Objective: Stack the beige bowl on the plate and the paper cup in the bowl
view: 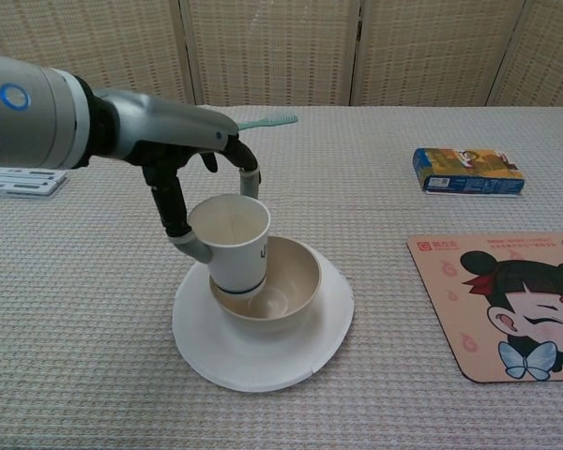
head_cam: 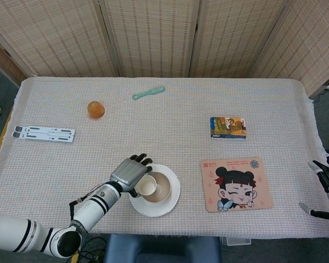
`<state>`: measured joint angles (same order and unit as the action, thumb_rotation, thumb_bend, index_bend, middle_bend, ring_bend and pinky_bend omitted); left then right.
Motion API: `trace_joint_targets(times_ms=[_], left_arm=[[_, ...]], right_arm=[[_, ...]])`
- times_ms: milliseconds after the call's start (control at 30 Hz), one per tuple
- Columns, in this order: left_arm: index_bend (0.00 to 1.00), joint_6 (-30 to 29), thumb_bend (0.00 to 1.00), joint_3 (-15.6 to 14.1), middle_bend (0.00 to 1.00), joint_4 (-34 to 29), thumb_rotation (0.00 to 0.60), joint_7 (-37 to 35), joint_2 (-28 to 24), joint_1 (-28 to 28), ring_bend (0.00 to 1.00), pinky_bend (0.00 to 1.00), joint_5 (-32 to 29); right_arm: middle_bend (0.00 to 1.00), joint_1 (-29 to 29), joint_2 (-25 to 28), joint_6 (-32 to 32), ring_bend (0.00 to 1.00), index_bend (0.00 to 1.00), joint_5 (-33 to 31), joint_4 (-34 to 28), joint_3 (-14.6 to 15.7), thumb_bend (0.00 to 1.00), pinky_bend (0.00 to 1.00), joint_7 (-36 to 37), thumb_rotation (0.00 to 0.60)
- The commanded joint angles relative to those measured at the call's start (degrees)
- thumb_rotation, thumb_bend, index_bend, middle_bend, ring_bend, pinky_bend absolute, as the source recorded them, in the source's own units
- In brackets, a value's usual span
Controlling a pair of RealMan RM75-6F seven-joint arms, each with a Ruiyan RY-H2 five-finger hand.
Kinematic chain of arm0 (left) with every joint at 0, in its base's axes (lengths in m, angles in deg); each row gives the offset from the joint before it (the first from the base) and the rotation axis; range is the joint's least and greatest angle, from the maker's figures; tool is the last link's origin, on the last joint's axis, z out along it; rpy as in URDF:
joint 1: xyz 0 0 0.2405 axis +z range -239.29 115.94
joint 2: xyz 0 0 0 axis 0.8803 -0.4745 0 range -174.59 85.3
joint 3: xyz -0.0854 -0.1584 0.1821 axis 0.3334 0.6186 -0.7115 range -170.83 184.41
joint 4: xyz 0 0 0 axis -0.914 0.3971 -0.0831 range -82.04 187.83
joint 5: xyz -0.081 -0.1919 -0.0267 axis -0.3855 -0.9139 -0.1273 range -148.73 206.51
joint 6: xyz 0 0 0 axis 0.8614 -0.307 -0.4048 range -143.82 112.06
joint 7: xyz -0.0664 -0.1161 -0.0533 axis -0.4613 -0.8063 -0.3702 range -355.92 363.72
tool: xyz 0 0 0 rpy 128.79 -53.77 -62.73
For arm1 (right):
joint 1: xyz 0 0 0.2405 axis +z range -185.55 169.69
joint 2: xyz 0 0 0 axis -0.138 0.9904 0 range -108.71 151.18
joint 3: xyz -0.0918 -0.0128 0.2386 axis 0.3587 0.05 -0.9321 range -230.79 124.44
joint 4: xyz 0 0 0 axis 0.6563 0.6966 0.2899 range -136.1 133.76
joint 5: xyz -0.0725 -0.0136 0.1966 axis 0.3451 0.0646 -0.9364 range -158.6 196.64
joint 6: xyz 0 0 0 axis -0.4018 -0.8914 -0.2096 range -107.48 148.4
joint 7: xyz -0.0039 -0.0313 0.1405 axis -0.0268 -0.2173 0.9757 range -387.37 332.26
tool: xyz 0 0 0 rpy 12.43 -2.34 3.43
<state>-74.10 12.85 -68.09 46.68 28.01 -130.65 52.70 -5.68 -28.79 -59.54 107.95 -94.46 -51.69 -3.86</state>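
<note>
A white plate [view: 291, 354] [head_cam: 174, 198] lies on the near part of the table, and the beige bowl [view: 298, 277] [head_cam: 162, 186] sits on it. My left hand [view: 192, 178] [head_cam: 129, 172] grips the white paper cup [view: 233, 242] [head_cam: 146, 186] from the left. The cup is upright and its base is down inside the bowl's left half; I cannot tell whether it touches the bottom. My right hand [head_cam: 324, 183] hangs at the far right edge of the head view, off the table, with fingers spread and nothing in it.
A cartoon mouse pad [head_cam: 236, 183] [view: 507, 305] lies right of the plate. Further back are a colourful box [head_cam: 228, 127] [view: 467, 170], a green comb [head_cam: 148, 92] [view: 268, 120] and an orange object [head_cam: 96, 109]. A white flat strip [head_cam: 44, 133] lies at the left.
</note>
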Motion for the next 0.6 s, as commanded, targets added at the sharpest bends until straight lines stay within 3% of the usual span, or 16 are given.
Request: trace_joint_targets(times_ms=[33, 600], left_arm=[[0.5, 0.2, 0.21, -0.33, 0.16, 1.2, 0.6, -1.02, 1.25, 0.02, 0.0, 0.17, 0.83], [0.5, 2.99, 0.21, -1.28, 0.16, 7.69, 0.6, -4.69, 6.24, -0.41, 0.0, 0.17, 3.67]], right_arm=[[0.0, -0.03, 0.05, -0.09, 0.0, 0.0, 0.17, 0.06, 0.07, 0.19, 0.0, 0.14, 0.6], [0.0, -0.31, 0.19, -0.93, 0.0, 0.0, 0.43, 0.72, 0.12, 0.19, 0.0, 1.55, 0.6]])
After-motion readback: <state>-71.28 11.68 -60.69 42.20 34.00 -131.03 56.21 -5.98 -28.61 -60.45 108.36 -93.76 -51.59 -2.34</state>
